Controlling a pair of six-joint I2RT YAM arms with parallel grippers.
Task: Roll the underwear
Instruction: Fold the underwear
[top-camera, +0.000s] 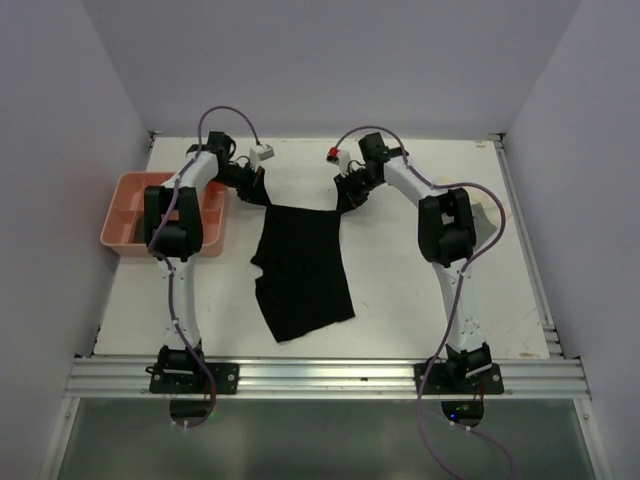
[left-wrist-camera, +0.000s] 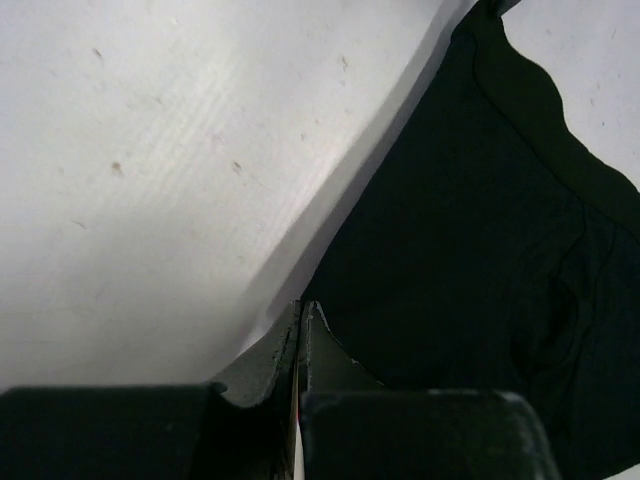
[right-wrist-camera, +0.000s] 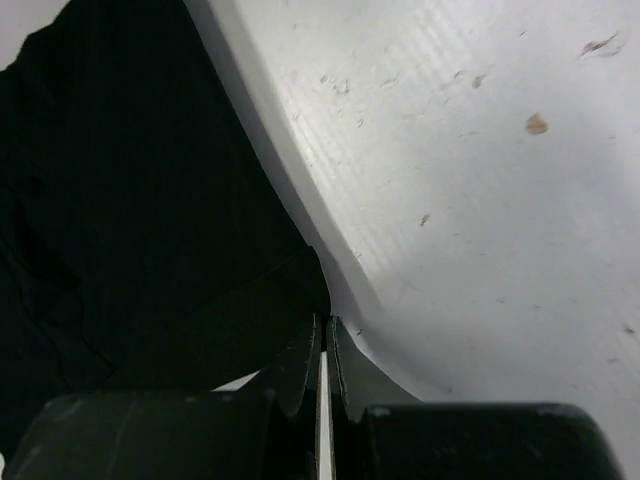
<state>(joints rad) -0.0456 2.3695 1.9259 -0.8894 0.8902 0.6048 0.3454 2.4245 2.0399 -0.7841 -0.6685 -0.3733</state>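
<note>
From above we see the black underwear (top-camera: 300, 270) spread on the tabletop (top-camera: 420, 290), its far corners at the left tool (top-camera: 263, 197) and right tool (top-camera: 346, 200); the left wrist view shows us that tool pinched together on the cloth's edge, and the right wrist view shows its tool clamped likewise.

White table (top-camera: 400, 290) with black underwear (top-camera: 300, 265) mid-surface, pink tray (top-camera: 120, 243) at left edge

Both arms stand up from their bases at the bottom of the frame, elbows bent, forearms angled inward toward upper centre. The left pincer (top-camera: 265, 195) and right pincer (top-camera: 345, 198) point down, each with its jaws pressed together on a top corner of the black cloth underwear (top-camera: 300, 265).
</note>
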